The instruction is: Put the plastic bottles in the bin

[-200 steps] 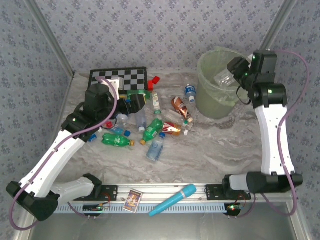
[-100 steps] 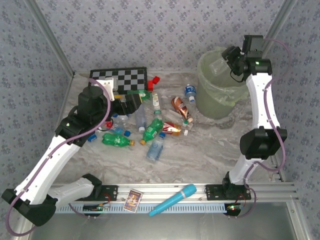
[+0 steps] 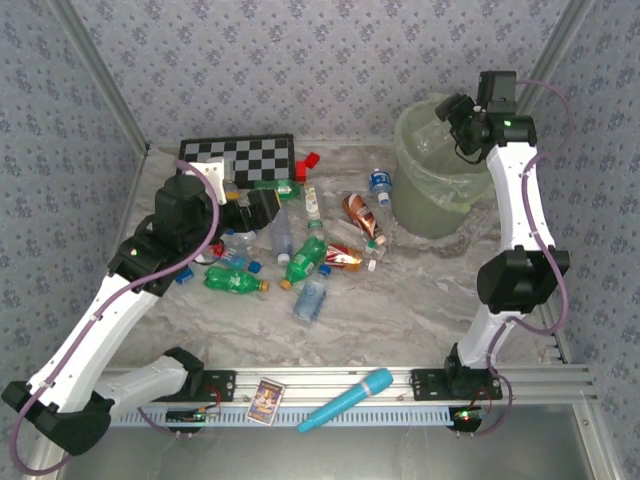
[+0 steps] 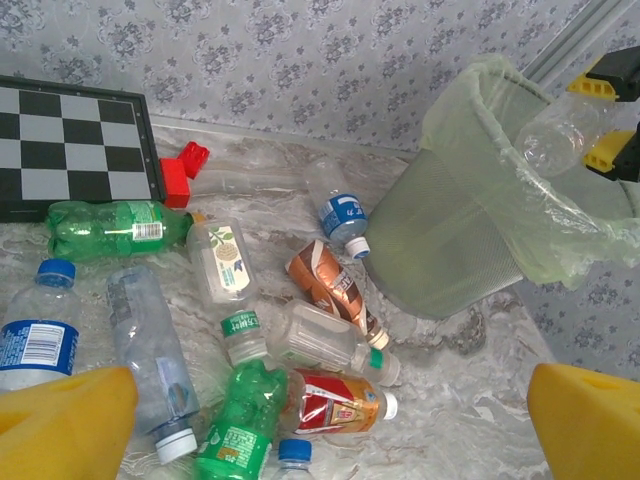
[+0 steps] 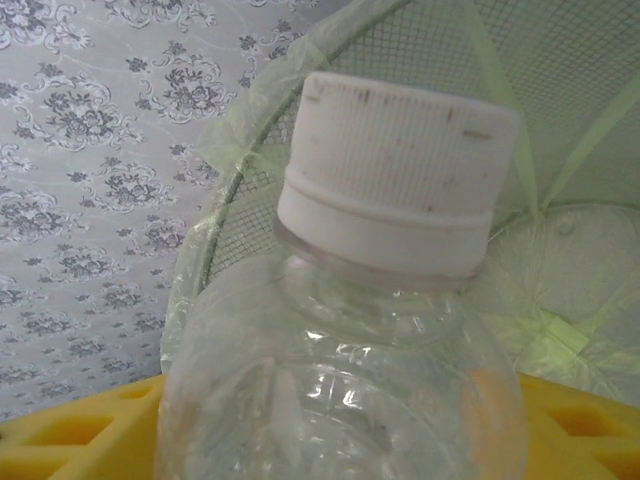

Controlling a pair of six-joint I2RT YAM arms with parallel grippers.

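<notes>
Left gripper (image 3: 262,208) stands wide open; right gripper (image 3: 449,114) flanks a clear bottle (image 5: 370,300) above the bin (image 3: 430,200); whether it grips cannot be told.

High overview; both wrists toward bin (image 3: 425,205)

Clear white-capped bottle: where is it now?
Top view, far right: the bottle sits between the jaws of the right gripper, over the bin mouth.

the grey marbled table (image 3: 420,300) before me carries a loose scatter of plastic bottles (image 3: 305,258) lying left of centre, a checkerboard (image 3: 238,157) flat at the far left, a red block (image 3: 306,163) just beside it, and the bin (image 3: 425,205) standing far right.
</notes>
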